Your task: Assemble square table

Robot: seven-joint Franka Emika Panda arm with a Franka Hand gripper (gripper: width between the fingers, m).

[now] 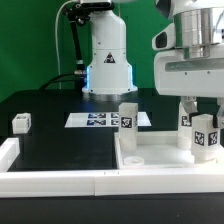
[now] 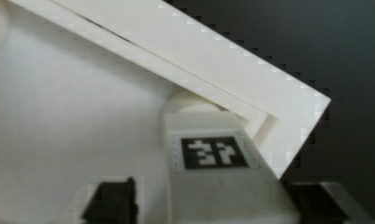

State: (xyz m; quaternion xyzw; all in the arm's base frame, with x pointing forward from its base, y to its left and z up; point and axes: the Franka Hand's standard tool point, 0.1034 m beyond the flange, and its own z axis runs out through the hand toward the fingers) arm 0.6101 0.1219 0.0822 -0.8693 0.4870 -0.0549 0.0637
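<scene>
The square table's slab is lying at the exterior view's right. The gripper is standing wide around a leg in its corner, touching neither side. Lifting off-line risks clipping and tilting that leg. I am counting one slab and seemingly four legs, one sitting loose, well apart.

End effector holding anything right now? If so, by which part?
Nothing held. The end effector is open; its fingers stand clear on both sides of a leg block at a corner of the tabletop.
</scene>
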